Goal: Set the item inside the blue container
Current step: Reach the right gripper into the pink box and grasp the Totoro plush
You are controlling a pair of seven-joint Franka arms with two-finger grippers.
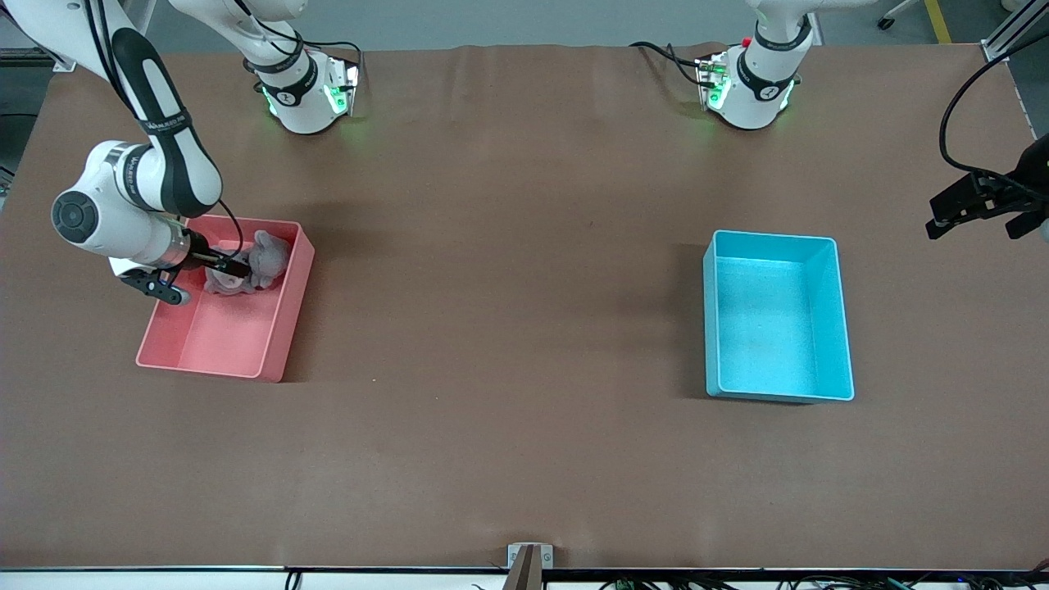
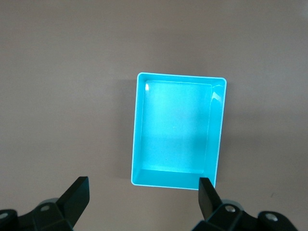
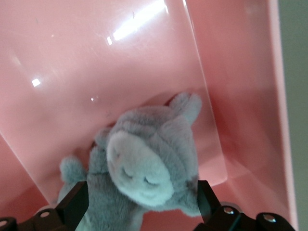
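Note:
A grey plush toy (image 1: 266, 258) lies in the pink bin (image 1: 229, 336), at the bin's end nearest the robot bases. My right gripper (image 1: 201, 277) is down in that bin, open, with one finger on each side of the toy. In the right wrist view the plush toy (image 3: 149, 159) fills the space between the fingers of the right gripper (image 3: 142, 192). The blue container (image 1: 774, 328) stands empty toward the left arm's end of the table. My left gripper (image 1: 983, 223) hangs open and empty in the air past that container, near the table's end. In the left wrist view the left gripper (image 2: 143, 185) looks down on the blue container (image 2: 175, 130).
The pink bin (image 3: 240, 72) has upright walls close around the toy. Brown table surface (image 1: 508, 328) stretches between the two bins. A small bracket (image 1: 529, 561) sits at the table's front edge.

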